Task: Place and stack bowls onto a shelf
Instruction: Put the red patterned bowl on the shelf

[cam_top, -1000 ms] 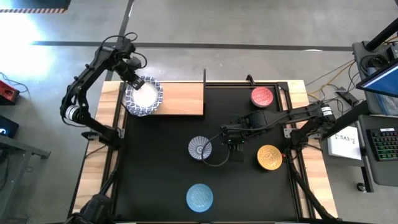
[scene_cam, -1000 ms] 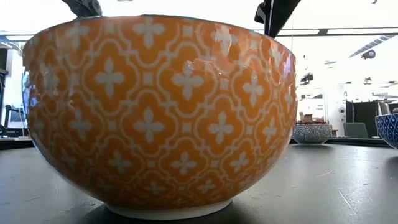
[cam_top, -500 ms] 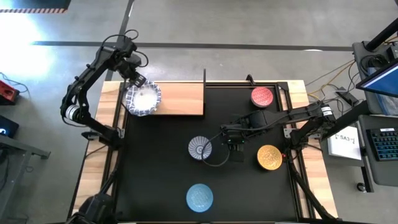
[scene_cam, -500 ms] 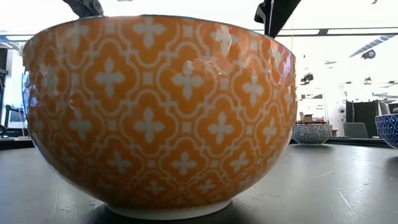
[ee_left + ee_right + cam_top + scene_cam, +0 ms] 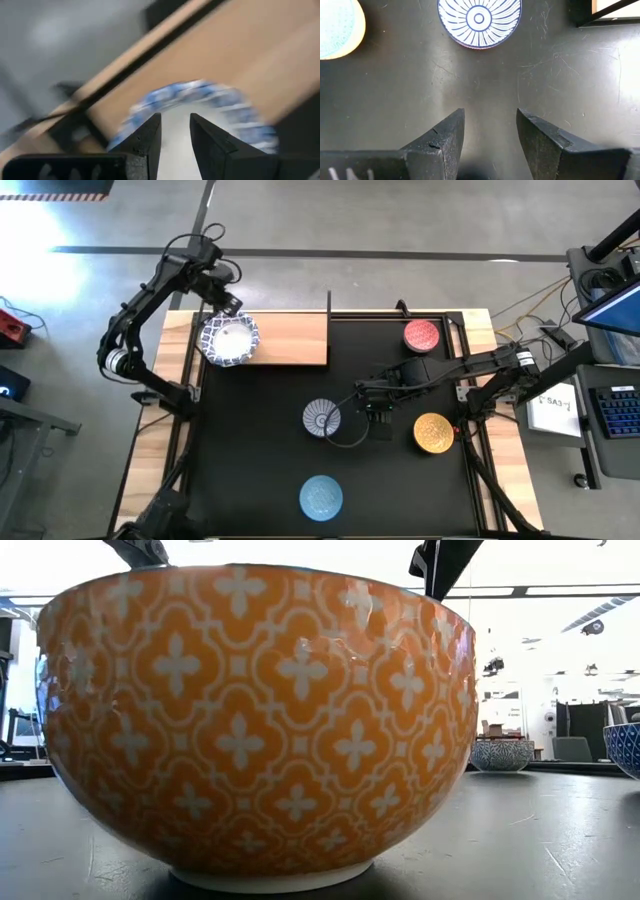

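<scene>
The left gripper (image 5: pixel 226 304) hangs just above the far rim of the white bowl (image 5: pixel 230 340), which sits on the left end of the shelf (image 5: pixel 295 340); its fingers (image 5: pixel 150 137) are apart and hold nothing. The right gripper (image 5: pixel 352 410) waits over the worktop (image 5: pixel 260 440) near the blue-grey bowl (image 5: pixel 321 418), its fingers also open and empty.

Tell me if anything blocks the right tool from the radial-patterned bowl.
Nothing visible does. The right tool hangs open over bare black mat, and the radial-patterned bowl sits straight ahead of it with only mat between.
</scene>
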Controlling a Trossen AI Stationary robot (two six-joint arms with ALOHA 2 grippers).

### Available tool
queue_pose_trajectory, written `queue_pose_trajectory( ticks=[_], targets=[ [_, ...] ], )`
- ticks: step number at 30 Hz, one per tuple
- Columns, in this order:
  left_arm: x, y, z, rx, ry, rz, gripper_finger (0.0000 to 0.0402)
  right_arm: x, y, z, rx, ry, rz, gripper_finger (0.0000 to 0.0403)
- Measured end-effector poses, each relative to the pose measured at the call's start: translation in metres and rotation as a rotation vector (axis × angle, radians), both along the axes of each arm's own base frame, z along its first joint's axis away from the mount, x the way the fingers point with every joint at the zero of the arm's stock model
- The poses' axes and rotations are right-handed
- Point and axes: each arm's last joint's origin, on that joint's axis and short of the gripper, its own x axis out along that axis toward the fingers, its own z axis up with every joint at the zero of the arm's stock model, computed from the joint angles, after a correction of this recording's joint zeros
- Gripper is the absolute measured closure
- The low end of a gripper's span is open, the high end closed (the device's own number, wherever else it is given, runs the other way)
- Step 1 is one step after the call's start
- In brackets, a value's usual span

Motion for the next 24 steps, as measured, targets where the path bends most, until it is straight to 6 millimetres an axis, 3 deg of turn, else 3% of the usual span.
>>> queue_pose_trajectory(
  ticks=[6, 11, 17, 24],
  targets=[
    [0.038, -0.012, 0.004, 0.039, -0.122, -0.171, 0.0317, 0.000, 0.000, 0.000, 0.003, 0.000, -0.008, 0.0234],
    [0.079, -0.040, 0.006, 0.077, -0.148, -0.366, 0.0317, -0.003, -0.001, -0.001, -0.009, 0.035, -0.010, 0.0234],
    [0.113, -0.076, 0.008, 0.087, -0.169, -0.540, 0.0317, -0.022, -0.013, -0.010, -0.144, 0.209, -0.149, 0.0234],
    [0.140, -0.120, 0.012, 0.081, -0.208, -0.684, 0.0317, -0.054, -0.035, -0.035, -0.145, 0.287, -0.233, 0.0234]
  ],
)
